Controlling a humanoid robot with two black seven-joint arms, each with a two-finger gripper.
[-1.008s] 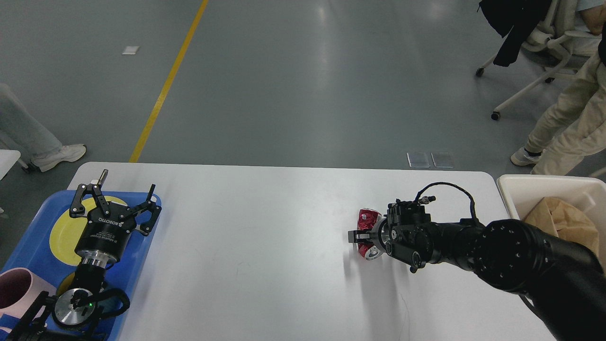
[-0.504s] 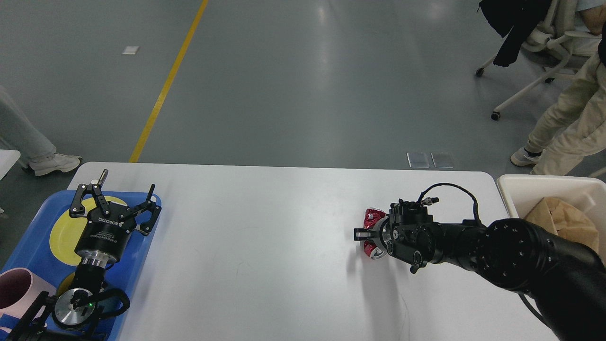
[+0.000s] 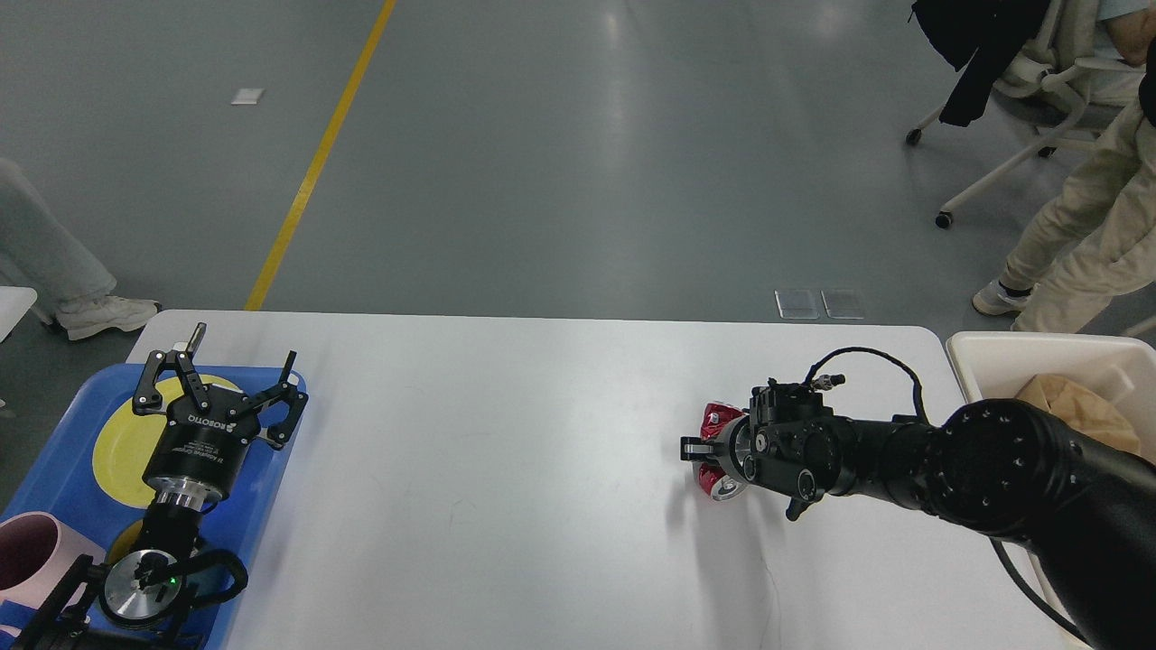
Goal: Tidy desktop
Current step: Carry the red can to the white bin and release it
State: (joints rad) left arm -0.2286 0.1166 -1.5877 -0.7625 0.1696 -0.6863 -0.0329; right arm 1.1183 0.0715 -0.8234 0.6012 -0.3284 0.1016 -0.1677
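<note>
Two grippers over the desktop (image 3: 506, 469).
Right gripper (image 3: 709, 449) clamps a red can (image 3: 713, 478); left gripper (image 3: 217, 384), marked "ROBOTIQ", gapes wide.

The floor (image 3: 560, 153) is grey and smooth, with soft reflections of ceiling light. A yellow line (image 3: 318, 162) runs across it, far beyond the left claw (image 3: 217, 384). Far beyond the right claw (image 3: 700, 456) stands a white office chair (image 3: 1011, 108) on wheels — a dark jacket (image 3: 975, 45) hangs on it.

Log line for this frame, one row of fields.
right gripper: shut on red can | left gripper: open over blue tray | desktop
</note>
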